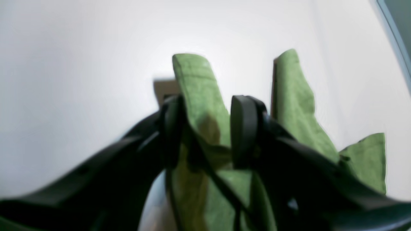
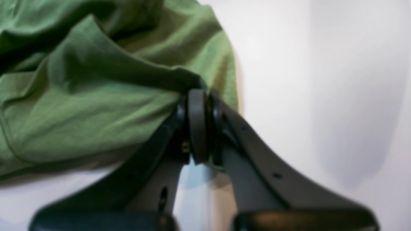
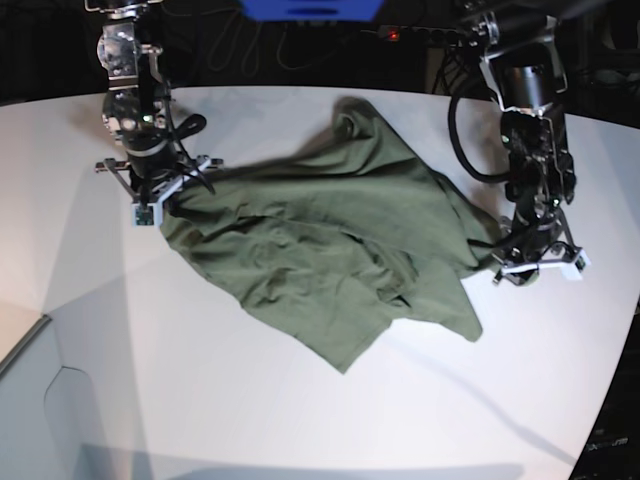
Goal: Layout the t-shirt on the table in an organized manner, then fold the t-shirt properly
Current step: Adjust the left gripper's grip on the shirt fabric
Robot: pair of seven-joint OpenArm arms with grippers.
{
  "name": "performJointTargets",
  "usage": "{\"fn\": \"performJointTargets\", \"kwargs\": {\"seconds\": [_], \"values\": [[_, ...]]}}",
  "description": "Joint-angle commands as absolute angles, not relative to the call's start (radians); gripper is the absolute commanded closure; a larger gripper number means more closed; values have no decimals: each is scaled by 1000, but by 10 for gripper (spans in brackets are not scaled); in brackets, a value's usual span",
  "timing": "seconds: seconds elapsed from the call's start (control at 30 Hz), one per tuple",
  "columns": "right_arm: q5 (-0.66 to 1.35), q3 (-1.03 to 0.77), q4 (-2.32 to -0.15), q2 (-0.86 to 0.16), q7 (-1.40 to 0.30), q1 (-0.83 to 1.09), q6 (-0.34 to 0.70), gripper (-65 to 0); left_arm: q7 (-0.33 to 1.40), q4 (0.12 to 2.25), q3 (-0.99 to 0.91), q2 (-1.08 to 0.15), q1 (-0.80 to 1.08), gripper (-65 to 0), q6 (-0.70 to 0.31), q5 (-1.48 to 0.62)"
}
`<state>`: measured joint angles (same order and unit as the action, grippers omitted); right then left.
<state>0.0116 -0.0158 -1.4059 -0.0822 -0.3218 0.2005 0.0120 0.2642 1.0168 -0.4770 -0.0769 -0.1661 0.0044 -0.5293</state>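
Observation:
The olive-green t-shirt (image 3: 330,240) lies crumpled and spread slantwise across the middle of the white table (image 3: 300,420). My right gripper (image 3: 160,205), on the left of the base view, is at the shirt's left corner. In the right wrist view the right gripper (image 2: 197,96) is shut on the t-shirt's (image 2: 96,96) edge. My left gripper (image 3: 500,250) is at the shirt's right side. In the left wrist view the left gripper (image 1: 208,102) has its jaws apart, with a fold of the t-shirt (image 1: 199,89) standing between them against one finger.
Dark cables and a power strip (image 3: 420,33) run behind the table's far edge, with a blue object (image 3: 310,8) at the top. The table's edge curves down at the right (image 3: 610,400) and at the lower left (image 3: 25,345).

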Motion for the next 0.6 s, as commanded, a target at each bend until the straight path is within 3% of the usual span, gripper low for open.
{"fn": "performJointTargets", "kwargs": {"seconds": [0.0, 0.57], "values": [[8, -18, -1420, -85, -300, 193, 13, 0, 243, 1044, -478, -87, -191, -240, -4, -536], [8, -18, -1420, -84, -300, 193, 13, 0, 243, 1033, -473, -84, -222, -241, -1, -535]]}}
